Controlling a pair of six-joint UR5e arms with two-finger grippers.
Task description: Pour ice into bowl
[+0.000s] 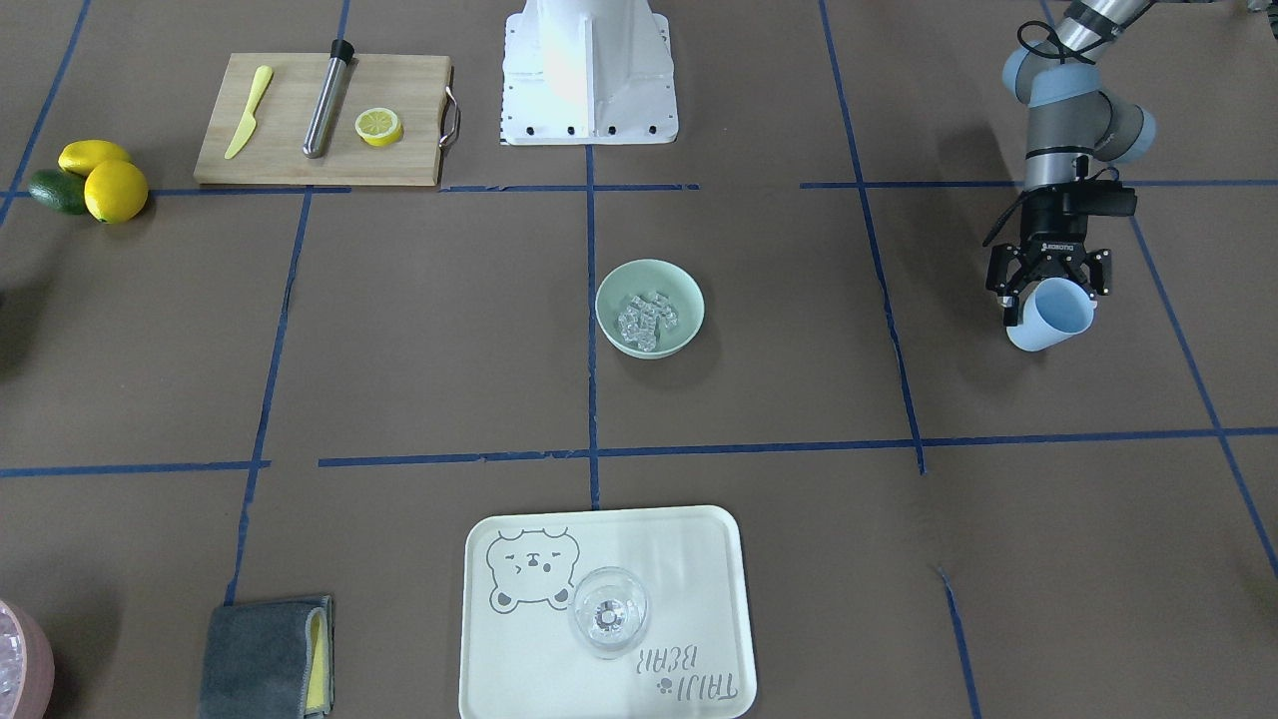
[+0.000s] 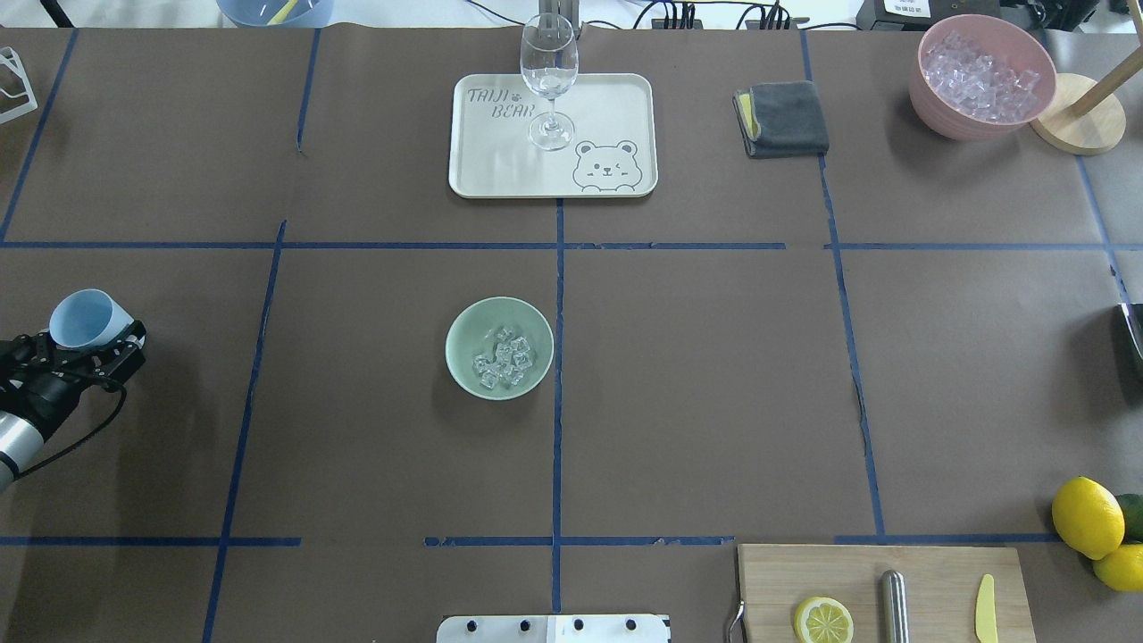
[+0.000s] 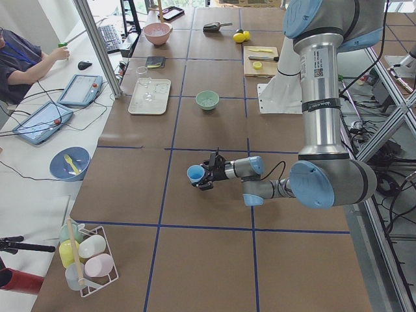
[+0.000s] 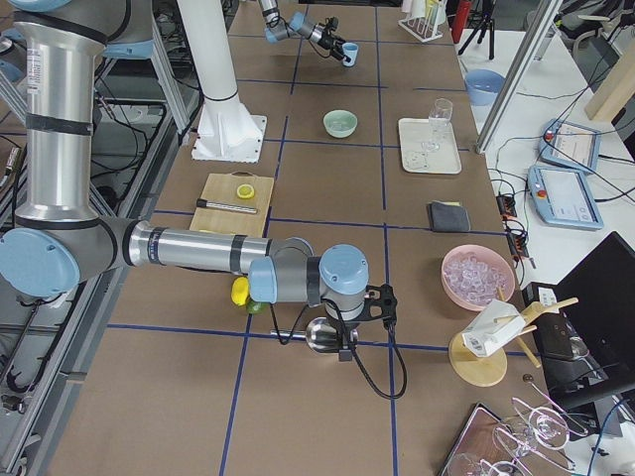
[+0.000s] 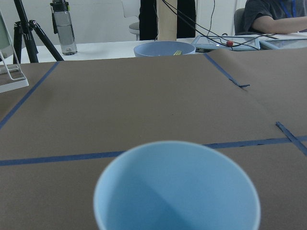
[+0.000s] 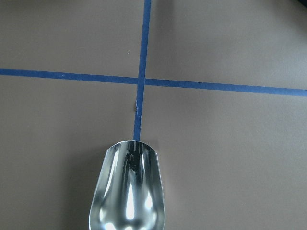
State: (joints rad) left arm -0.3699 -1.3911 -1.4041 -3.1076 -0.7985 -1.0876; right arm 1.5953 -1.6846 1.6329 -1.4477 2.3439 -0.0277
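On the brown table (image 1: 799, 399), the left claw (image 1: 1050, 290) clamps a blue cup (image 1: 1056, 318); the right claw (image 4: 349, 332), I cannot tell.

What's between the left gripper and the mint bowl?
Overhead view: from left gripper to bowl, only bare table crossed by one blue tape line.

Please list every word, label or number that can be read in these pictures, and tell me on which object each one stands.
"TAIJI BEAR": on the cream tray, next to a drawn bear.
Small white brand word on the left gripper, which holds the blue cup: too small to read.
Vertical print on the left arm: too blurred to read.
No numbers can be read.
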